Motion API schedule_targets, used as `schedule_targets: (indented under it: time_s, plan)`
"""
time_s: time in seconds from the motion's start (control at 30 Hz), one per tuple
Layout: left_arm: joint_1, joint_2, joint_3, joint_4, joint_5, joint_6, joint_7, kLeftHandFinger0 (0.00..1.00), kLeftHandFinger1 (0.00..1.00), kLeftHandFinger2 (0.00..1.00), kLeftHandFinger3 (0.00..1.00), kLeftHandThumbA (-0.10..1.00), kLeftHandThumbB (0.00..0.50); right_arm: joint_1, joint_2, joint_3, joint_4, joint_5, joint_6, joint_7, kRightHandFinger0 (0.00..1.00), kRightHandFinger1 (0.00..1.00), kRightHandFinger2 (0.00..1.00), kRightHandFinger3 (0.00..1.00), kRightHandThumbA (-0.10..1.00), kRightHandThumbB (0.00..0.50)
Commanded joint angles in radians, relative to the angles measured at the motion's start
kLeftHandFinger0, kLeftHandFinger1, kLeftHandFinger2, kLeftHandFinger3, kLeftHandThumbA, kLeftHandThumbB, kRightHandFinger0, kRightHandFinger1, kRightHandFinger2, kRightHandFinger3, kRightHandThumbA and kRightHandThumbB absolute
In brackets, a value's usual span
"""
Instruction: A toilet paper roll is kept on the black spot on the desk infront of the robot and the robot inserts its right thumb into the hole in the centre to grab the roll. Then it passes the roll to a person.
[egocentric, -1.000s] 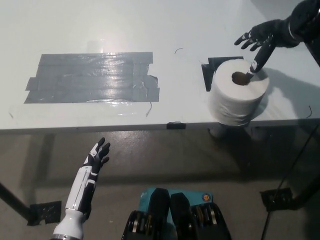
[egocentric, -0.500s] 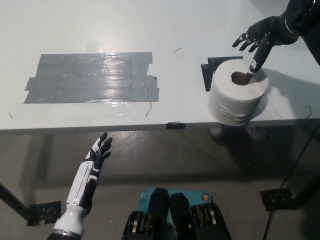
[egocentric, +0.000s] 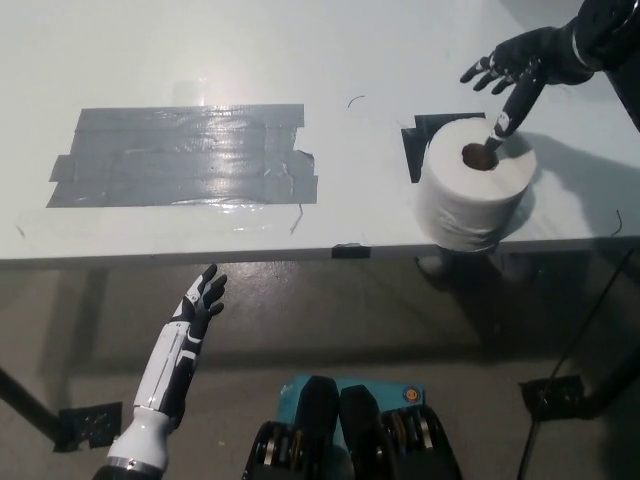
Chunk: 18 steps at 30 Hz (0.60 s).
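A white toilet paper roll (egocentric: 473, 192) stands upright on the black spot (egocentric: 421, 140) near the front right of the white desk (egocentric: 300, 60), its brown centre hole facing up. My black right hand (egocentric: 515, 70) hovers open just behind and above the roll, fingers spread, with the thumb pointing down at the hole's rim. It holds nothing. My white left hand (egocentric: 198, 305) rests open below the desk's front edge at the lower left, fingers pointing up.
A large patch of grey tape (egocentric: 185, 155) covers the desk's left half. The desk's front edge (egocentric: 250, 255) runs across the middle of the picture, with dark floor and table legs below it. A cable (egocentric: 585, 320) hangs at the right.
My right hand has lifted slightly up and back, so the thumb tip now sits at the hole's edge rather than just right of it. The left hand shifted a little higher.
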Motion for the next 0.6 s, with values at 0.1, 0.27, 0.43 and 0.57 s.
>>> schedule_targets:
  time_s: [0.1,0.27,0.43,0.57]
  plan:
    - [-0.006,0.005,-0.004,-0.039,0.006,-0.002,-0.009,1.00,1.00,1.00,1.00,1.00,0.069,-0.015,0.008,-0.060,0.002,-0.008,-0.001,-0.112,1.00,1.00,1.00,1.00,1.00,0.361]
    - [-0.005,0.003,-0.003,-0.041,0.001,0.003,-0.011,1.00,1.00,1.00,1.00,1.00,0.072,-0.003,0.013,-0.094,-0.013,-0.003,0.001,-0.144,1.00,1.00,1.00,1.00,1.00,0.375]
    - [-0.008,0.002,-0.003,-0.042,0.001,0.005,-0.011,1.00,1.00,1.00,1.00,1.00,0.069,0.000,0.018,-0.109,-0.008,-0.007,-0.010,-0.146,1.00,1.00,1.00,1.00,1.00,0.356]
    - [-0.011,0.004,-0.002,-0.041,-0.006,0.004,-0.014,1.00,1.00,1.00,1.00,1.00,0.060,0.004,0.022,-0.093,-0.015,-0.032,-0.007,-0.160,1.00,1.00,1.00,1.00,1.00,0.376]
